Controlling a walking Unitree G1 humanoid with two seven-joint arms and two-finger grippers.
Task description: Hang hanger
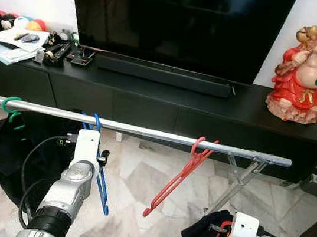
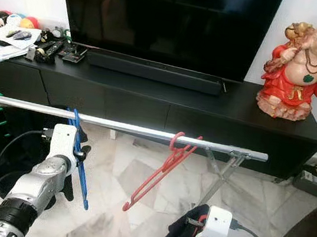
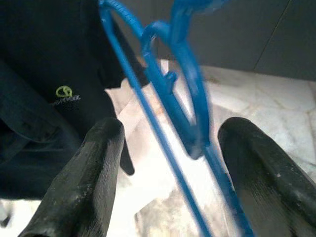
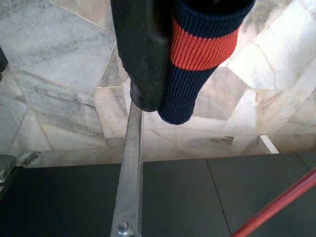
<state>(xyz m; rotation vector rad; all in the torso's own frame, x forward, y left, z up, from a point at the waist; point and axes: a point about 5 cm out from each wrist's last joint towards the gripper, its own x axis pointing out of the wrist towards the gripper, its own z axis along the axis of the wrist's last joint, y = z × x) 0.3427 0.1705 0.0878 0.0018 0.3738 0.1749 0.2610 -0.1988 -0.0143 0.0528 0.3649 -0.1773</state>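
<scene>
Three hangers on rail [image 1: 144, 131]; blue hanger [image 1: 101, 184] hooked over it, lying between spread fingers [image 3: 84, 182] of left tool [image 1: 90, 138]. Withdraw straight back, avoid snagging. Right tool [image 4: 163, 64] low, clamped on striped navy garment [image 4: 197, 54].

The head's stereo pair looks forward and down from above both arms, taking in a metal rail [image 1: 144, 131] across mid-frame and a black TV console [image 1: 207, 111] beyond; the right eye sits slightly to the side, so the same scene falls further left in its frame. The left wrist camera peers close along its two black fingers [image 3: 84, 187] at a blue hanger [image 3: 173, 94], blurred by nearness. The right wrist camera faces the marble floor [image 4: 59, 59] and console, sharing the rail's end with the head views.
</scene>
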